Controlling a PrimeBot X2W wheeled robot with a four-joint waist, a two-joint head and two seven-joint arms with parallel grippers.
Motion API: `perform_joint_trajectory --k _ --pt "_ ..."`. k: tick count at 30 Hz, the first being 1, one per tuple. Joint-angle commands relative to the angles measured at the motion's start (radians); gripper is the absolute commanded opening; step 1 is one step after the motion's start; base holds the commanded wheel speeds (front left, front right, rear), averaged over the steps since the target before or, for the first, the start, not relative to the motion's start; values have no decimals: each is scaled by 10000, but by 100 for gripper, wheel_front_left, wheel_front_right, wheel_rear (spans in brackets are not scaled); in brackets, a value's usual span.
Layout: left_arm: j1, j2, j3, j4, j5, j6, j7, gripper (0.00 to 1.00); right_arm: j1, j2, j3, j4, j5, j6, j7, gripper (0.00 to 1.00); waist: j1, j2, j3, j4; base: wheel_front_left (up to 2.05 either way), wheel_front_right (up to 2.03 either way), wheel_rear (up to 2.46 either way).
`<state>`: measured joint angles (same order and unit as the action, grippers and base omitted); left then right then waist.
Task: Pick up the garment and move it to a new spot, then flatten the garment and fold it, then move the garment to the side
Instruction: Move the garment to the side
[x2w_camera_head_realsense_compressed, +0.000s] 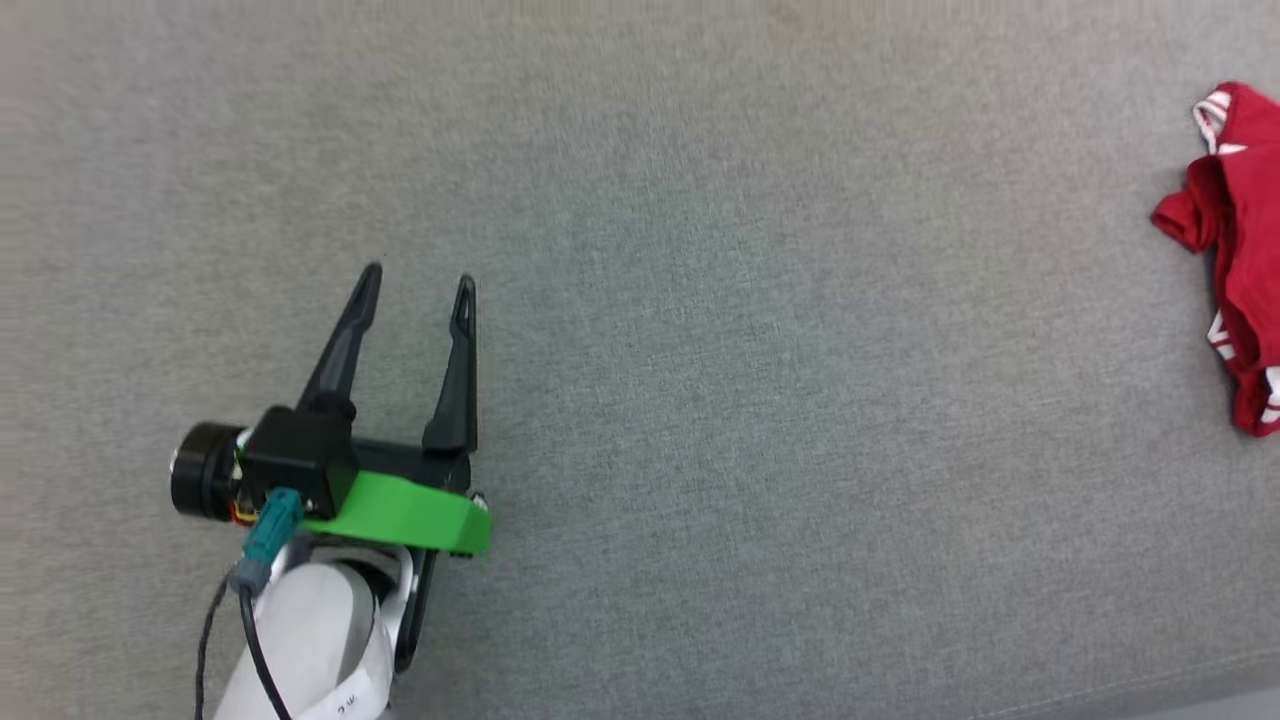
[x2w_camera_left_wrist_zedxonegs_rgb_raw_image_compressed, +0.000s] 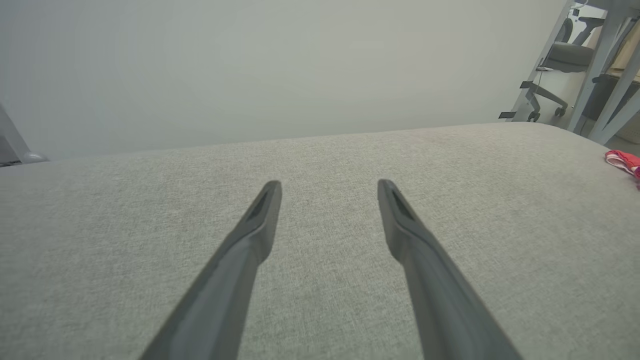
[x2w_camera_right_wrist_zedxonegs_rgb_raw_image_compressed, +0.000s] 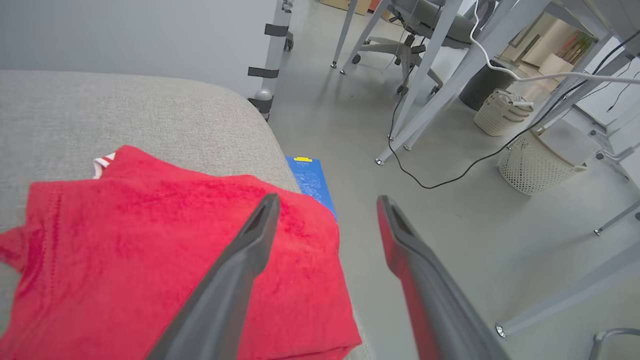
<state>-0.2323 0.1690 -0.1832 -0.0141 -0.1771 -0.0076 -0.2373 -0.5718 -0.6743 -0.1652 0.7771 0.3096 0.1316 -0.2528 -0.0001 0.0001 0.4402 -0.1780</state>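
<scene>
The garment (x2w_camera_right_wrist_zedxonegs_rgb_raw_image_compressed: 175, 270) lies at the right end of the bench (x2w_camera_head_realsense_compressed: 700, 400), with its outer border reaching the rounded rim of the bench, and the floor is directly below that rim. In the head view the garment (x2w_camera_head_realsense_compressed: 1240, 260) is loosely folded in layers at the bench's right end, with white-and-red striped trim showing.

I think the main risk is that the garment slides off the bench. The right gripper (x2w_camera_right_wrist_zedxonegs_rgb_raw_image_compressed: 326, 198) hovers above the bench's right rim with its fingers wide apart and nothing between them. If it pushes outward while it comes down, the cloth can go over the rim to the floor, near the blue flat object (x2w_camera_right_wrist_zedxonegs_rgb_raw_image_compressed: 310, 182) that lies beside the bench. A second risk is that the fingers pinch only the top layer, so the layers open when it is lifted.

The left gripper (x2w_camera_head_realsense_compressed: 418, 278) is over the bench's left part, well apart from the garment, also wide open and empty.

The garment is a soft, matte red knit with shallow wrinkles. The bench has a grey woven cover, padded, with a curved edge. The fingers are long, dark, smooth and tapering, each with a slot near the tip.
</scene>
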Motion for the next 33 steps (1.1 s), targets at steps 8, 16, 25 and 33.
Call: perform_joint_trajectory --k 8,16,25,33 --pt "1106 -168 350 360 -423 309 -163 100 2214 1462 75 -1789 41 -9 -88 100 1 -1 -2432 787 0 0 0" --pt "1678 -205 555 726 -690 409 -200 100 3969 3482 393 -4065 -513 -9 200 100 1 -1 -3261 1249 0 0 0" --pt "2044 -138 815 1113 -933 408 -226 100 5232 4973 1357 -6838 -632 -9 1246 100 1 -1 -3734 1688 0 0 0" --pt "2423 -4 974 1399 -1068 357 -235 100 6252 5443 1730 -8660 -1033 -9 1864 100 1 -1 -4186 1701 0 0 0"
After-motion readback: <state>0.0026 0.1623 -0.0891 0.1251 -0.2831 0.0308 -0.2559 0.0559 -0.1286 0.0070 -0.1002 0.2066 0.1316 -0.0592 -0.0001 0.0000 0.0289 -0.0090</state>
